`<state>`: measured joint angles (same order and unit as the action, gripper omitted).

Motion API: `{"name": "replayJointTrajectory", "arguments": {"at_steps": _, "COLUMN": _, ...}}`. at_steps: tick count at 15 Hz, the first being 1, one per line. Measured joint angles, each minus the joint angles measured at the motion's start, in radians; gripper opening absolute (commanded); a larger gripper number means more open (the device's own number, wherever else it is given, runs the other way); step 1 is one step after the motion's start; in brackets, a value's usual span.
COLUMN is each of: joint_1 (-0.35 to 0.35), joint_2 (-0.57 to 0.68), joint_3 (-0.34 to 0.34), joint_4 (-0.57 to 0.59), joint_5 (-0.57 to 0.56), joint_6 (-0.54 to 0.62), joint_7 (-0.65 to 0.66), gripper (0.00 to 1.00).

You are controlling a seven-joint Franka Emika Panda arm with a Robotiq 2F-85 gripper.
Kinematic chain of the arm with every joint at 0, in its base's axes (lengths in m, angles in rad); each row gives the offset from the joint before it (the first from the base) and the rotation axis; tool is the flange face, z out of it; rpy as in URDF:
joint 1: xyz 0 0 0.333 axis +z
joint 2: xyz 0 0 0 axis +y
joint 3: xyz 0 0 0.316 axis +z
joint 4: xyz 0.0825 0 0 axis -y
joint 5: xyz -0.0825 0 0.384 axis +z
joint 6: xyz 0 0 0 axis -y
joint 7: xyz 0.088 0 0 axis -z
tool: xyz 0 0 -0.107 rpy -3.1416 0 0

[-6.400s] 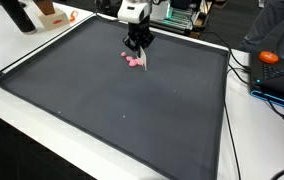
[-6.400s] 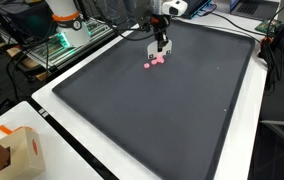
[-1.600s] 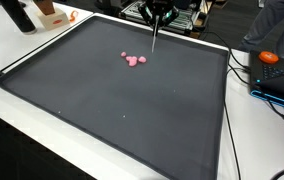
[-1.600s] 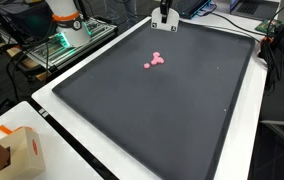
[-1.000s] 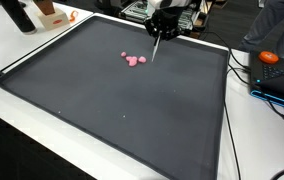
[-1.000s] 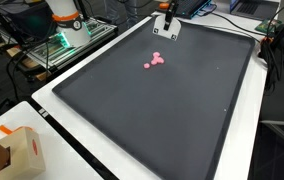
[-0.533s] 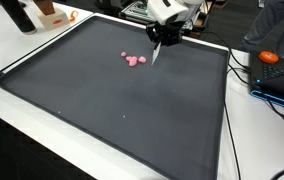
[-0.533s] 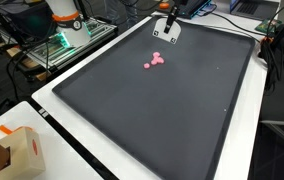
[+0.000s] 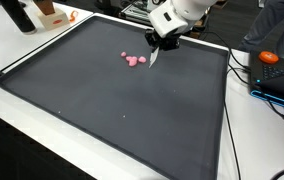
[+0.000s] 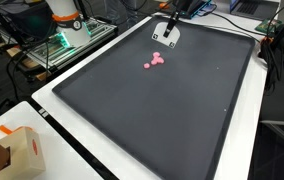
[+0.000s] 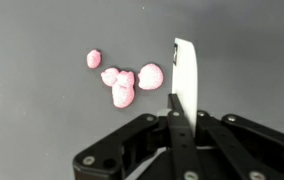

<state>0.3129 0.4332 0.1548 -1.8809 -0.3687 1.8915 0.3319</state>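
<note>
A cluster of small pink lumps (image 9: pixel 133 60) lies on the black mat (image 9: pixel 112 110), toward its far side; in the wrist view the pink lumps (image 11: pixel 122 84) sit left of the tool. My gripper (image 11: pixel 178 112) is shut on a broad white flat blade (image 11: pixel 184 70) that sticks out past the fingertips. In both exterior views the gripper (image 9: pixel 162 40) (image 10: pixel 168 24) hangs tilted just beyond the lumps. The blade's tip (image 9: pixel 152 58) is close beside them, above the mat. The pink lumps (image 10: pixel 154 62) lie loose, untouched.
The mat's raised edge (image 9: pixel 197 41) runs right behind the gripper. A cardboard box (image 10: pixel 10 150) stands on the white table (image 10: pixel 72 165) near one corner. An orange object (image 9: pixel 269 57) and cables lie off the mat's side. Equipment racks (image 10: pixel 67 35) stand behind.
Several seconds ago the gripper was down at the lumps, then rose toward the mat's far edge. Over the last second it has come down and tilted, bringing the blade's tip closer to the lumps.
</note>
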Motion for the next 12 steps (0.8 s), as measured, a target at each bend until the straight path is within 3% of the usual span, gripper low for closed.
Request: {"name": "replayJointTrajectory", "arguments": {"at_steps": 12, "joint_1": 0.016, "joint_2": 0.087, "joint_3": -0.015, "joint_4": 0.092, "joint_5": -0.004, "joint_6": -0.085, "joint_7": 0.0, "gripper": 0.01}}
